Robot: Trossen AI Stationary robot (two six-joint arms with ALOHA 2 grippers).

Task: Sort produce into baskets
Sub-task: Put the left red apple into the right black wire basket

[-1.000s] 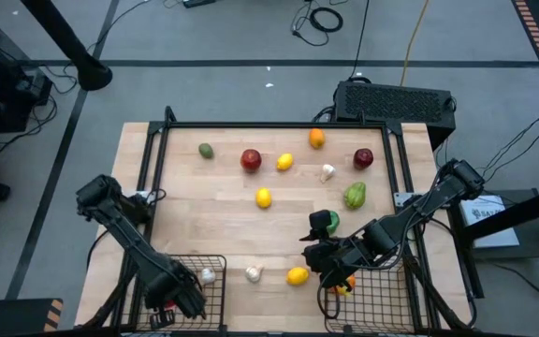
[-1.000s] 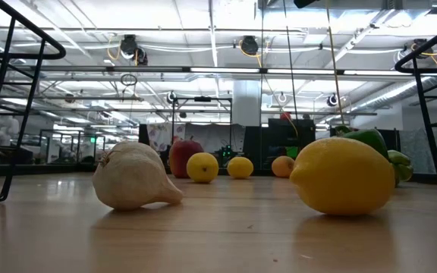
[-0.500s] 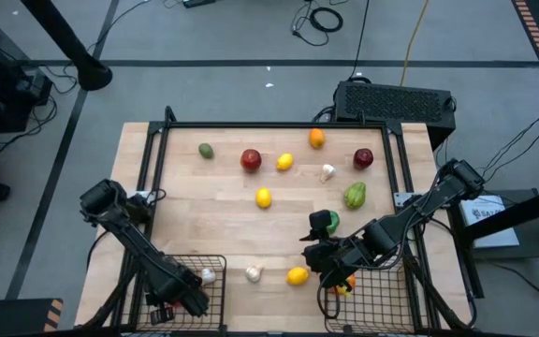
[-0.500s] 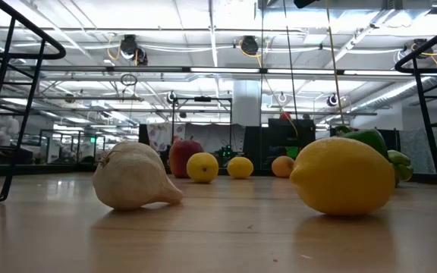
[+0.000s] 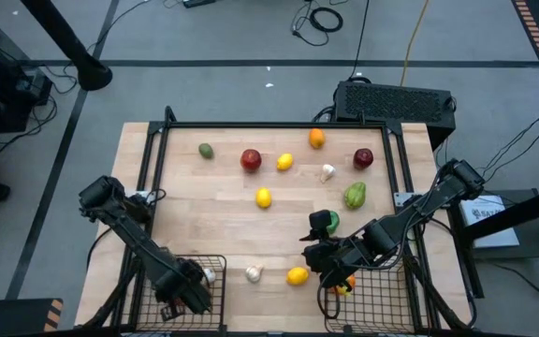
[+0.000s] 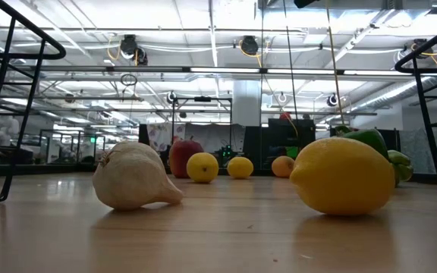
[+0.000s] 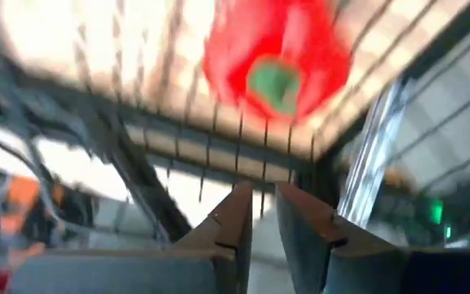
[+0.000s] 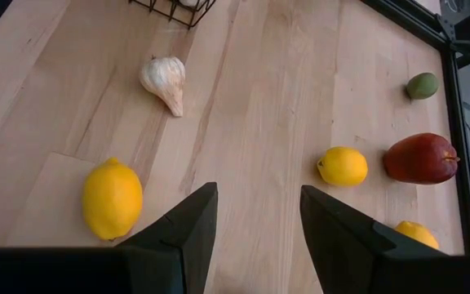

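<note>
My left gripper (image 5: 187, 298) hangs over the left basket (image 5: 215, 267) at the table's near left. Its fingers (image 7: 263, 204) stand open by a narrow gap with nothing between them. A red pepper (image 7: 276, 57) lies beyond them, on the wire mesh, and a white garlic bulb (image 5: 208, 275) lies in that basket. My right gripper (image 5: 312, 251) is open above the bare wood (image 8: 258, 196), just left of the right basket (image 5: 372, 300). A lemon (image 8: 112, 198) and a garlic bulb (image 8: 164, 79) lie on the table in front of it.
More produce lies across the far half: two red apples (image 5: 251, 160) (image 5: 363, 158), lemons (image 5: 263, 197) (image 5: 284, 161), an orange (image 5: 316, 139), a garlic bulb (image 5: 327, 172), green peppers (image 5: 355, 195) (image 5: 326, 222) and a small green fruit (image 5: 206, 150). An orange piece (image 5: 344, 284) sits in the right basket. A black frame (image 5: 269, 124) borders the table.
My left hand has shifted a little toward the table's right over the left basket and has rolled slightly at the wrist. The right arm and the produce on the table have kept still.
</note>
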